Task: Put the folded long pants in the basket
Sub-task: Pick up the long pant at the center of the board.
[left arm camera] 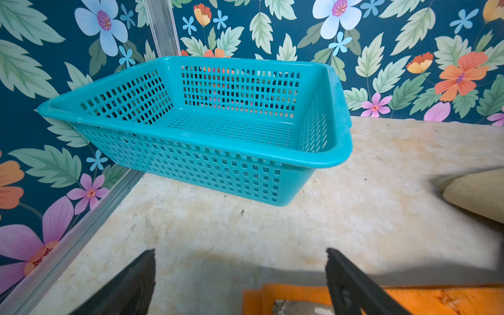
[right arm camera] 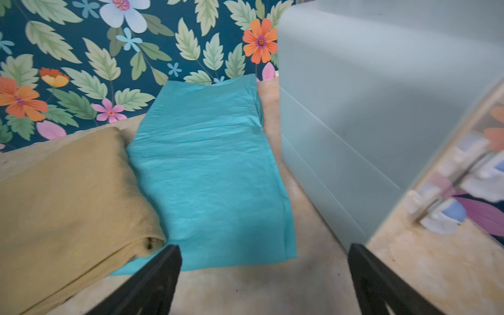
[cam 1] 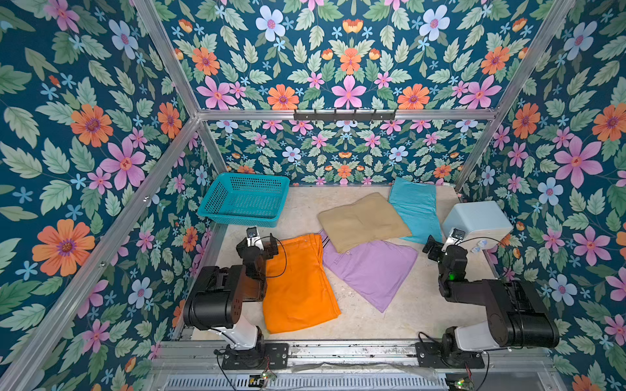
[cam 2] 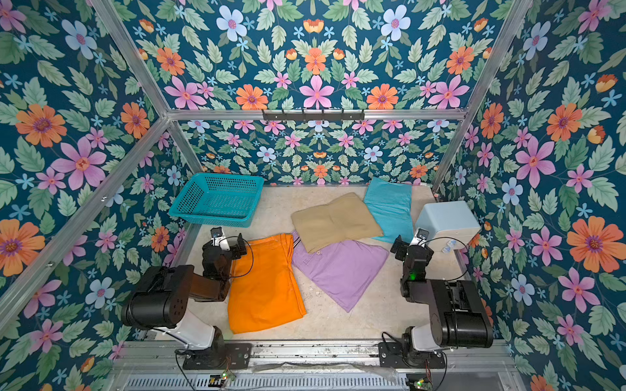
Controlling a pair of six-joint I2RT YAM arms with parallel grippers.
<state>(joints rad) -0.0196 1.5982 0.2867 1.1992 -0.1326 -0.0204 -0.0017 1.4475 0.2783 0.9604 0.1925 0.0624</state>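
Both top views: basket [cam 1: 216,199] in the far-left corner of the table [cam 1: 372,321], nothing in it. All 4 folded pants lie on the table outside it. The orange pants [cam 1: 298,287] are near left, one edge under the left arm [cam 1: 237,281]. The lilac pants [cam 1: 372,267] are mid-table, against the orange. The tan pants [cam 1: 362,220] lap the lilac's far edge. The turquoise pants [cam 1: 415,206] are far right, running to the back wall. At the right edge, a pale blue box [cam 1: 477,216], just beside the turquoise. Black hook rail [cam 1: 343,115] on the back frame above. From up here the fingers of both arms cannot be read. Left wrist view: left gripper [left arm camera: 240,253], fingers [left arm camera: 136,275] spread wide, only bare table between them, orange fold beneath. This view also shows the basket's mesh floor bare and its left end jutting past the table edge, over the frame rail [left arm camera: 81,226]. Tan corner off to the side; open table between gripper and basket. Right wrist view: right gripper [right arm camera: 264,248], fingers [right arm camera: 158,272] likewise spread, holding nothing, over bare table short of the turquoise's near end. Here too: the tan fold rests on top of the turquoise's edge. The box wall crowds the other side, blurred. Small white-and-blue items past its corner are too blurred to name.
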